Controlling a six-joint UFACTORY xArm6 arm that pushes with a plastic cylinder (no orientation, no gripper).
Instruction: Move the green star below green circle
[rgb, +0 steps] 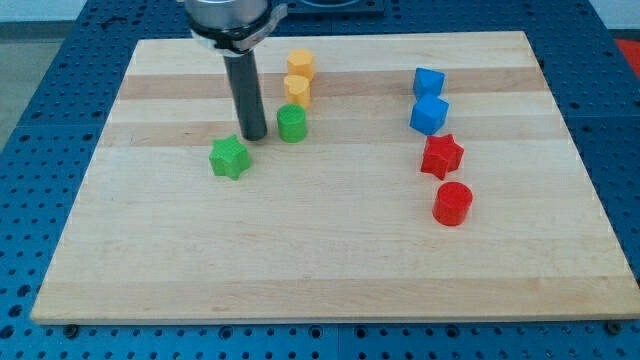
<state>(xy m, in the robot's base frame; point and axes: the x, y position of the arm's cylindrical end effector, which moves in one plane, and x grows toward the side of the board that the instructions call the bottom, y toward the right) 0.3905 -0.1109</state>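
The green star (229, 157) lay on the wooden board (300, 270) toward the left of centre, nearer the view's bottom than the green circle (291, 124) and off to its left, the two close but apart. It needed to travel right to sit directly below the circle.

My tip (252, 135) stood between them, just above and right of the star and just left of the circle, near both; whether it touched either could not be told. From that spot the risk, as I judged it, was that a push would drive the star down and left, away from the goal, or that any sweep to the right would knock the circle into the two yellow blocks (299, 78) lined up behind it, shifting the reference itself. A glancing contact on a star point might also spin it aside.

The rod had no jaws to open or close and held nothing.

Well to the right sat two blue blocks (429, 100), a red star (441, 156) and a red cylinder (451, 203), clear of any likely path.
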